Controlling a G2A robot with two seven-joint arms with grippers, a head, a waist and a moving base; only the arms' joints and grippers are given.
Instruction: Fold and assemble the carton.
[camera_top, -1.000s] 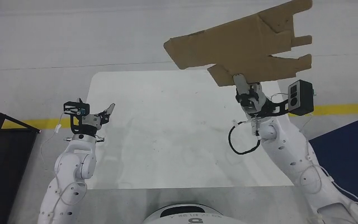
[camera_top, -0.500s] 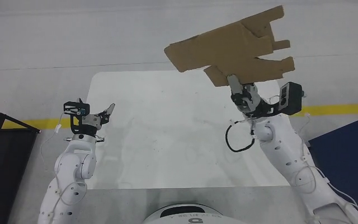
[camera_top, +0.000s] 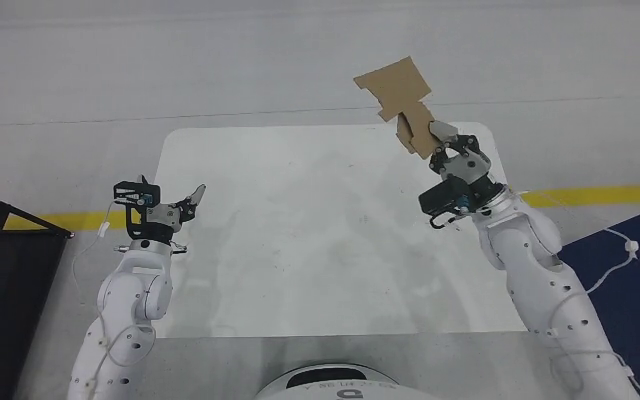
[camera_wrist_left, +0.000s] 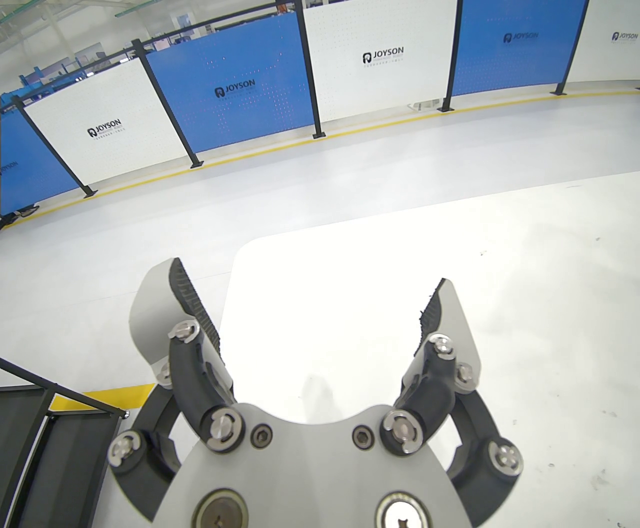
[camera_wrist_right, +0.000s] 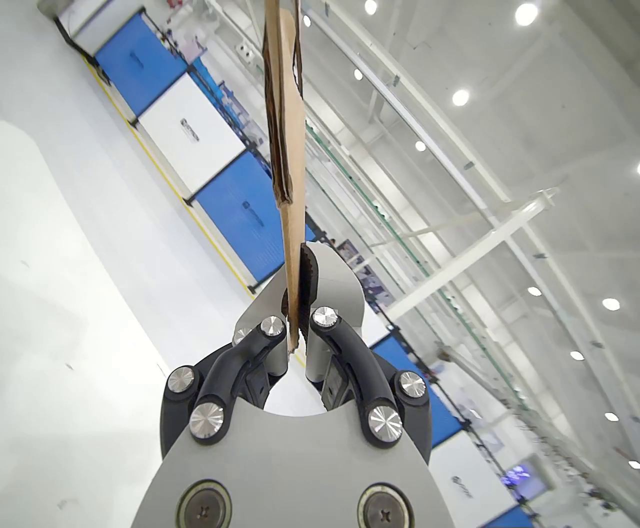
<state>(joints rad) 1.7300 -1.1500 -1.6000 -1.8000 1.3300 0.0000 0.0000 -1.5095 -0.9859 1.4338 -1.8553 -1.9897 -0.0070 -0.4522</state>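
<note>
Carton (camera_top: 398, 88) now tilted, in right tool (camera_top: 434, 136)

Flat brown carton (camera_top: 402, 92), unfolded, raised at a slant over table's far right corner

The right gripper (camera_top: 438, 134) pinches the flat brown carton (camera_top: 396, 86), which juts beyond its fingertips, while the left gripper (camera_top: 193, 197) hovers with fingers spread.
</note>
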